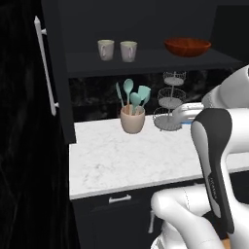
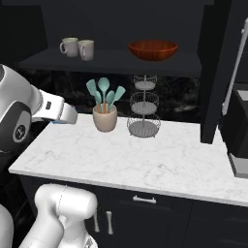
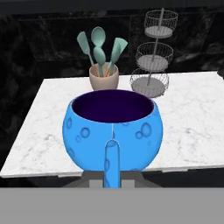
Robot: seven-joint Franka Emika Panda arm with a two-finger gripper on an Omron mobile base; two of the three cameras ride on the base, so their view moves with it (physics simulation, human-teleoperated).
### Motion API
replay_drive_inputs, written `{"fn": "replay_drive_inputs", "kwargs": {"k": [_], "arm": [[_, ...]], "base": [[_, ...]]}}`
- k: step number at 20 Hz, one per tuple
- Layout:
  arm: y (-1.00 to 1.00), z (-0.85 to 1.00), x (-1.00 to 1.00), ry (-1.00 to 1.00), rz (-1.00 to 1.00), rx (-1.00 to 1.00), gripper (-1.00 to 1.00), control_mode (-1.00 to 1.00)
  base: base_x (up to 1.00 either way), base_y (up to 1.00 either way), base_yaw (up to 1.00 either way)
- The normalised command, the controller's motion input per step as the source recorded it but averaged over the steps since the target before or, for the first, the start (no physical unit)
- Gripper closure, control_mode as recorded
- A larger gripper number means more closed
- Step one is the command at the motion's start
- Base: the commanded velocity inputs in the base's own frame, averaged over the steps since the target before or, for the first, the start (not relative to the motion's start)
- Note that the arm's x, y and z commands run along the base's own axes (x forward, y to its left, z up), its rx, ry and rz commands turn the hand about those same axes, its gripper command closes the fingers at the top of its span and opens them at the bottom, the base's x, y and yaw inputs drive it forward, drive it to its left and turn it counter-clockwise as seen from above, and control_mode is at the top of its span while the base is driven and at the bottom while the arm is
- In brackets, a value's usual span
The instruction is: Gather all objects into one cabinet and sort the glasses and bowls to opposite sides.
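Mug first: the small blue mug (image 3: pixel 113 131) sits directly in front of the hand camera, held off the counter, its dark inside turned up; the gripper (image 3: pixel 112 177) is pressed together on the near wall of it, one finger reflected in the glossy blue side, so the hand pinches the rim and nothing else. Beyond the mug, farther from the hand, stand the beige pot of teal spoons (image 3: pixel 103 75) and the wire tiered stand (image 3: pixel 152 65) on the white marble counter (image 3: pixel 192 118); both are well apart from the mug. Above the hand, on the shelf of the open black cabinet (image 1: pixel 146 61), the two grey-beige cups (image 1: pixel 116 50) stand close together on one side and the red-brown bowl (image 1: pixel 187 46) on the other side.

As I judge it, the step in hand is to carry the blue mug up to that shelf; to do it well the hand should rise first, pass clear of the shelf edge, keep the mug level, and set it down near the red-brown bowl, away from the cups; a rim pinch may slip if the wrist tilts.
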Motion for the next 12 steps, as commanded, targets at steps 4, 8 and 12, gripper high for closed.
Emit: {"fn": "replay_drive_inputs", "kwargs": {"k": [4, 8, 12], "arm": [[0.00, 0.00, 0.00, 0.00, 0.00, 0.00, 1.00, 1.00], [0.00, 0.00, 0.00, 0.00, 0.00, 0.00, 1.00, 1.00], [0.00, 0.00, 0.00, 0.00, 0.00, 0.00, 1.00, 1.00]], "base": [[0.31, 0.00, 0.11], [0.46, 0.00, 0.01], [0.55, 0.00, 0.00]]}}
